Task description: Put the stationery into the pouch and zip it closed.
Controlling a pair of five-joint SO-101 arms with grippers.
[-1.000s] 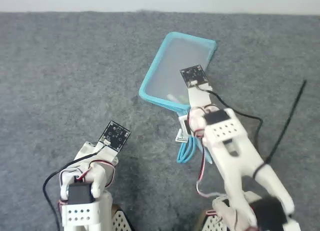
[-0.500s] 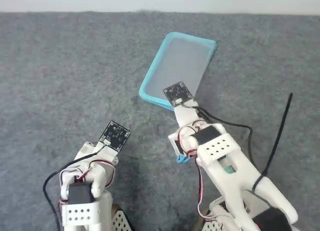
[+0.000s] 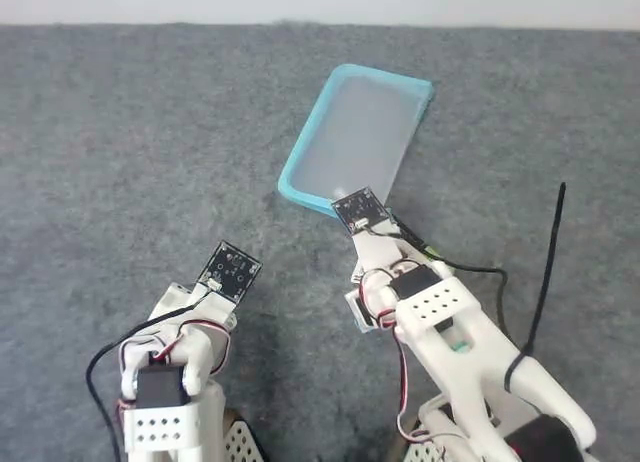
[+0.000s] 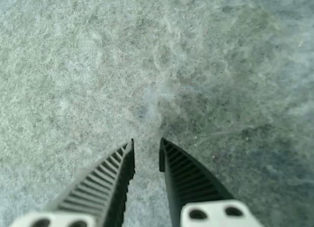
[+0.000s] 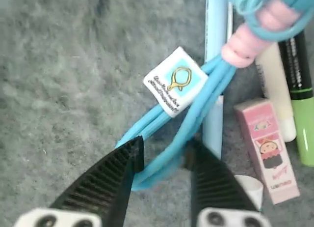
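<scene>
Drew the right arm back over the last second, off the turquoise-rimmed translucent pouch [image 3: 365, 132] and toward its own base. Left that pouch lying flat in the same spot on the grey felt bench [image 3: 150, 132]. Set the right gripper [image 5: 164, 148] astride the looped blue cord [image 5: 142, 128] with the white tag, parted to either side and clamping nothing. Left the pale blue pen [image 5: 215, 89], cream pen [image 5: 277, 99], green marker [image 5: 301, 89] and pink eraser [image 5: 267, 153] just beside that cord, all outside the pouch. Kept the left gripper [image 4: 146, 146] low over bare felt, slightly apart and empty. Judged the filling not yet begun and the zipping far off.
</scene>
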